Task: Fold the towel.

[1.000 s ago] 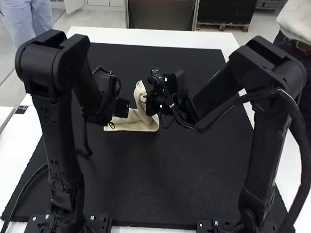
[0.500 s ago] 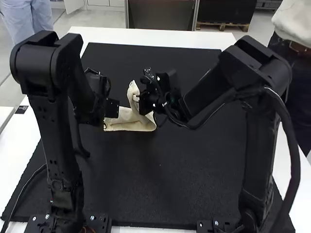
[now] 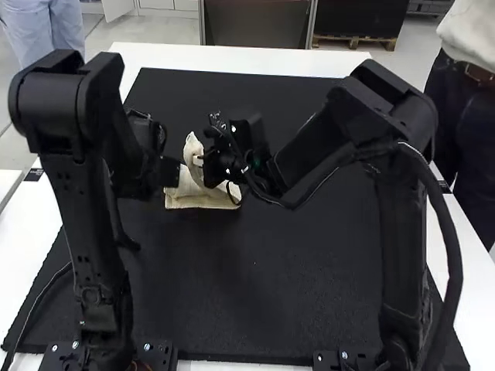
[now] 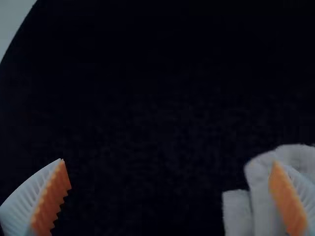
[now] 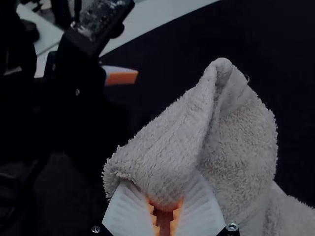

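Across the black mat, the fluffy cream towel lies partly flat. Beside it, the left gripper is wide open, holding nothing. The right gripper pinches the towel's raised, bunched part, which curls over. Beyond is the white table.

Looks like a robotics lab tbh, there's a jointed left arm and right arm on bolted mounts, a thick cable looping off the right one, and a big black mat over the white tabletop
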